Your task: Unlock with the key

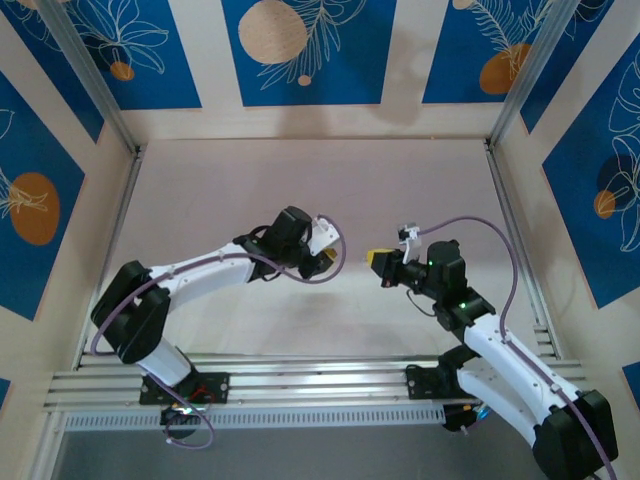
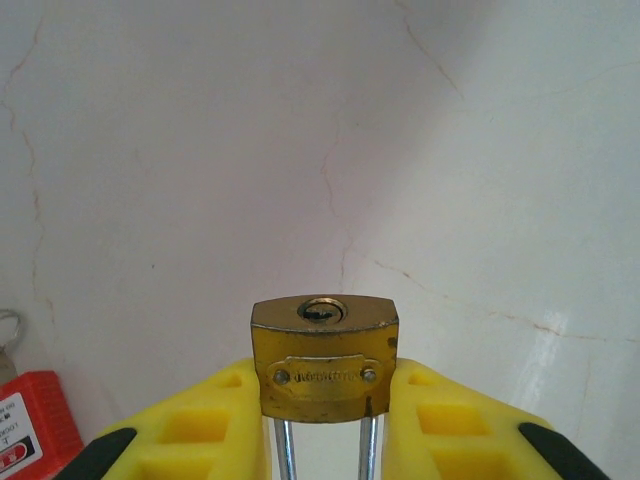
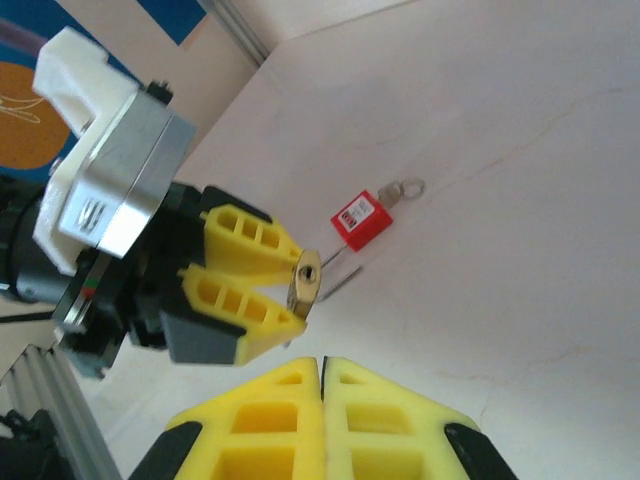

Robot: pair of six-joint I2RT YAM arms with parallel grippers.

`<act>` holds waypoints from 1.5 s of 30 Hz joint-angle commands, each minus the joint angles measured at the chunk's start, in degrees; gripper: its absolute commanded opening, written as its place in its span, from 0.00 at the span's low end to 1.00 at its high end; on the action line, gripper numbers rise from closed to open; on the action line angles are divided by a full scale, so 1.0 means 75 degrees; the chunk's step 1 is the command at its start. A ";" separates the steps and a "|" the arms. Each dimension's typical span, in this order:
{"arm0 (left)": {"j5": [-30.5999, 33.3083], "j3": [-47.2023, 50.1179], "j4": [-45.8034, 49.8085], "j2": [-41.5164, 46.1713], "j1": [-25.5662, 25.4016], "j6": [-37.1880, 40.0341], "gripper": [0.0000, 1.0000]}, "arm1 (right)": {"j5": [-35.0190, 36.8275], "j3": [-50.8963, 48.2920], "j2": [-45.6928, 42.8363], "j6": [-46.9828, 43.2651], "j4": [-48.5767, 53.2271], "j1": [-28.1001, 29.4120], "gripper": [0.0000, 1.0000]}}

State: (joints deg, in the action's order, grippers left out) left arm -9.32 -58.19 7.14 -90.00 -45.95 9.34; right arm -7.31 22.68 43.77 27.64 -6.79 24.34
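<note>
The left claw (image 1: 326, 262) is clamped on the brass padlock (image 2: 324, 350), keyhole facing outward, while the right claw (image 3: 321, 362), fingers (image 3: 270, 400) pressed together, points toward it.

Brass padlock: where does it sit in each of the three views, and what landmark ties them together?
Top external: brass padlock, barely resolved, at the left gripper tip, near centre.
Left wrist: padlock bottom centre, keyhole toward the camera.
Right wrist: padlock just left of centre.
Shared landmark: the yellow fingers clamping it.
</note>
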 commanded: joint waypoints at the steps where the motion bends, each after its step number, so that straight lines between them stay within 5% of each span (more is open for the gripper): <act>1: 0.0068 0.0227 -0.0835 0.0368 -0.0151 0.0252 0.26 | 0.0663 0.0263 0.0087 -0.0391 -0.0675 0.0229 0.00; 12: 0.0253 0.0768 -0.1896 0.0707 -0.0516 0.0696 0.26 | 0.1501 0.0424 0.0175 -0.0685 -0.1004 0.0772 0.00; 45: 0.1114 0.1021 -0.2043 0.0927 -0.0922 0.1484 0.26 | 0.0841 0.0961 0.0865 0.0733 -0.0133 0.1156 0.00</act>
State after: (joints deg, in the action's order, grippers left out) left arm -1.34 -50.81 -6.83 -83.94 -52.16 19.68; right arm -0.43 28.60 49.80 32.21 -6.85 32.29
